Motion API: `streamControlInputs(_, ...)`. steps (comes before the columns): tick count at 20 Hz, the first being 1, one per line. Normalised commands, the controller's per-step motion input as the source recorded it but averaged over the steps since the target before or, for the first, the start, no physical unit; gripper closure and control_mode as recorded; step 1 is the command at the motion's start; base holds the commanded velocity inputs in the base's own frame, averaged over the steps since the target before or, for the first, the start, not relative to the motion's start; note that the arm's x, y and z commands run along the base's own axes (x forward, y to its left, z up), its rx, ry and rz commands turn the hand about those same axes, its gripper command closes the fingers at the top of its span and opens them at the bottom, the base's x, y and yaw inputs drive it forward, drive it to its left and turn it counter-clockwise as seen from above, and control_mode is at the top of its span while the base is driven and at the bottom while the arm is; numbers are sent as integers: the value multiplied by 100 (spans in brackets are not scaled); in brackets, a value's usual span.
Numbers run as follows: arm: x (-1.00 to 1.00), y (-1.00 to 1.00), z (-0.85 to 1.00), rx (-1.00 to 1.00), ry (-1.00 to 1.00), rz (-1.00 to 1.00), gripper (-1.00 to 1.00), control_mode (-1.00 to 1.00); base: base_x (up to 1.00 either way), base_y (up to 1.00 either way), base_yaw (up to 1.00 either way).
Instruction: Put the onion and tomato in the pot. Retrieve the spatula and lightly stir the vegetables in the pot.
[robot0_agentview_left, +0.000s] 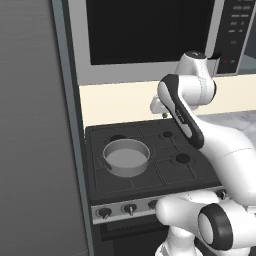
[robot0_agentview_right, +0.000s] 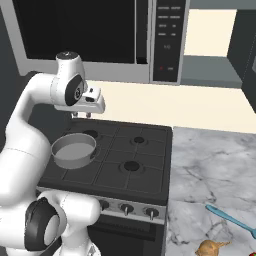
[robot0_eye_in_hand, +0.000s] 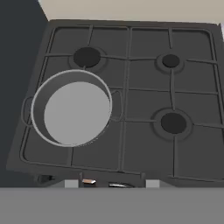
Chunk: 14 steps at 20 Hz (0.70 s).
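Observation:
The grey pot (robot0_agentview_left: 126, 158) (robot0_agentview_right: 73, 150) (robot0_eye_in_hand: 72, 108) stands empty on the stove's front left burner. My gripper (robot0_agentview_left: 164, 114) (robot0_agentview_right: 81, 116) hangs high over the front of the stove, on the near side of the pot, pointing down, its fingers apart and holding nothing. Far to the right, the golden-brown onion (robot0_agentview_right: 210, 247) lies on the marble counter near its front edge. The teal spatula (robot0_agentview_right: 233, 220) lies just behind the onion, and a red sliver of the tomato (robot0_agentview_right: 254, 246) shows at the frame's edge.
The black stove (robot0_eye_in_hand: 144, 118) has three bare burners and a row of knobs (robot0_agentview_right: 126, 208) along its front. A microwave (robot0_agentview_right: 100, 35) hangs above it. A tall grey panel (robot0_agentview_left: 35, 130) borders the stove's left side, and the marble counter (robot0_agentview_right: 210, 170) runs to its right.

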Motion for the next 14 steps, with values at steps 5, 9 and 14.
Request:
streamControlInputs(5,0,1,-7,0,6,0,-100,-100,0,0,0)
streamControlInputs(9,0,6,-6,0,5,0,-100,-100,0,0,0)
streamControlInputs(14,-14,0,-17,0,5,-8,-100,-100,0,0,0)
